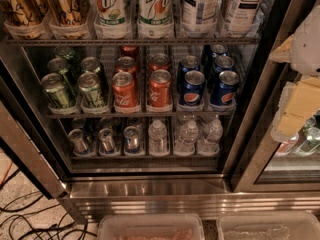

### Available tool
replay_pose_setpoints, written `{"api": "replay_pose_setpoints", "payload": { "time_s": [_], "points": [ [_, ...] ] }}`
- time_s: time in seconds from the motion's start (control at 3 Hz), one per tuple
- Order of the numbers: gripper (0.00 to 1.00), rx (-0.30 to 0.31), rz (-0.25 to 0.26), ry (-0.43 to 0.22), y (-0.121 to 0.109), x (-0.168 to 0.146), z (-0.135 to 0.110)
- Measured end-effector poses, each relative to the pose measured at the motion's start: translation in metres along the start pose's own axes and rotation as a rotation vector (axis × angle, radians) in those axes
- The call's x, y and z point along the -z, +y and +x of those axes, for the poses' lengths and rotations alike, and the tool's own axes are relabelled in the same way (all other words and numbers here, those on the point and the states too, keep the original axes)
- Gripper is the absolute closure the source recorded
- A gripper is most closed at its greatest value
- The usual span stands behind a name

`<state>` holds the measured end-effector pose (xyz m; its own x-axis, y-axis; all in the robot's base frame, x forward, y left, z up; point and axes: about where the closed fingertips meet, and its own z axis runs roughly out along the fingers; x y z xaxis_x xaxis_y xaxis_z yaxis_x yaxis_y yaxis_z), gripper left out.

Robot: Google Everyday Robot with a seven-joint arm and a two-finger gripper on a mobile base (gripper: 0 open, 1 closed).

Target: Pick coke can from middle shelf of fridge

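Note:
The fridge [150, 189] stands open in front of me, with a steel frame and several wire racks. On the middle shelf [140, 114], two lanes of red coke cans sit in the centre. The front two are the left coke can [124, 90] and the right coke can [160, 88], with more red cans behind them. Green cans [91, 89] fill the lanes to the left and blue Pepsi cans [192, 88] those to the right. My gripper [300, 109], pale beige and white, hangs at the right edge of the view, outside the shelf opening and well to the right of the coke cans, holding nothing that I can see.
Tall bottles [155, 9] fill the rack above. Small water bottles [187, 136] and small silver cans [105, 140] fill the rack below. A steel upright [252, 109] stands between the shelves and my gripper. The door edge [25, 149] slants at left. Two plastic bins [150, 227] sit below, and cables [30, 219] lie on the floor.

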<state>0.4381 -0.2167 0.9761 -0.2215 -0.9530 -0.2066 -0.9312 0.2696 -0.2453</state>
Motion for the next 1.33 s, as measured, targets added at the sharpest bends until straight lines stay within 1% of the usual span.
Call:
{"api": "replay_pose_setpoints", "payload": {
  "time_s": [0.33, 0.67, 1.0, 1.33],
  "points": [
    [0.00, 0.000, 0.003, 0.001, 0.000, 0.000, -0.001],
    [0.00, -0.005, 0.005, -0.040, 0.004, 0.001, -0.020],
    [0.00, -0.027, -0.006, -0.151, 0.016, 0.000, -0.050],
    [0.00, -0.070, -0.030, -0.321, 0.032, -0.001, -0.088]
  ]
}}
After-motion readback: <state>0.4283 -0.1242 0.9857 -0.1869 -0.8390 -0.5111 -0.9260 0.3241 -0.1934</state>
